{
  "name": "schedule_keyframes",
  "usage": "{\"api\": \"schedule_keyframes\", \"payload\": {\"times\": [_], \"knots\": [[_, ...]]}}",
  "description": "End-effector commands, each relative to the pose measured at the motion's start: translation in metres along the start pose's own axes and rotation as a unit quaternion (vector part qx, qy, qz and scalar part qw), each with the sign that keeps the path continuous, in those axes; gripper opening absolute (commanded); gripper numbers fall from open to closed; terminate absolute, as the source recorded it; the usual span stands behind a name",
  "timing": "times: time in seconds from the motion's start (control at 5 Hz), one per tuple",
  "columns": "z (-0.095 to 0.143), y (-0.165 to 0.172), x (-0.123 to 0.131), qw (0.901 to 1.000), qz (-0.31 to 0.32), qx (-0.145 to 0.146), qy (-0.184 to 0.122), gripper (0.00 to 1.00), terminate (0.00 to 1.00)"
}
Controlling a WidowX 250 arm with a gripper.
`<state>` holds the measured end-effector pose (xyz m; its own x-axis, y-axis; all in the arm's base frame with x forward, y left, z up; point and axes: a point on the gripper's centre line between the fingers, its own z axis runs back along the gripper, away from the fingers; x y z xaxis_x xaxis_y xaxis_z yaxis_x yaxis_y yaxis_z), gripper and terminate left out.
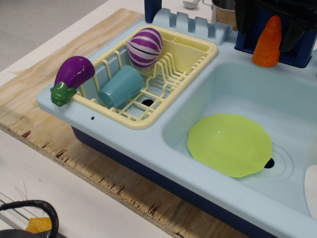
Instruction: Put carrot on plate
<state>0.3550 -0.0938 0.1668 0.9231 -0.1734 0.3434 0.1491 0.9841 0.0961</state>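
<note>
Orange and shiny, the carrot (pixel 267 43) stands up on its flat wide end at the back edge of the sink (pixel 297 106), right in front of a dark blue block. It looks like hard, smooth plastic, so it is probably light and stiff, and it could slip out of a weak squeeze. The end effector (pixel 270 22) is at the very top of the view, with one dark finger on each side of the carrot's pointy top. The fingers sit wide apart and do not seem to press on it yet. The tip is thin and slanted, so the fatter middle looks like the best place to grab. The green plate (pixel 230 145) lies flat on the sink floor, well apart from the carrot and with nothing on it.
</note>
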Motion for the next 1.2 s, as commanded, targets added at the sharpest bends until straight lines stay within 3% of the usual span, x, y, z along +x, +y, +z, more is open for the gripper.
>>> {"api": "schedule_keyframes", "payload": {"times": [0.0,0.2,0.4,0.8,1.0], "knots": [[0.006,0.007,0.009,0.9996,0.001,-0.004,-0.029,1.0,0.0],[0.005,0.007,0.007,0.9991,0.004,-0.004,-0.043,1.0,0.0],[0.002,0.006,0.008,0.999,0.012,-0.008,-0.043,0.0,0.0],[0.02,-0.003,-0.004,0.9988,0.045,0.012,-0.015,0.0,0.0],[0.038,-0.008,-0.016,0.9965,0.075,0.031,0.021,0.0,0.0]]}}
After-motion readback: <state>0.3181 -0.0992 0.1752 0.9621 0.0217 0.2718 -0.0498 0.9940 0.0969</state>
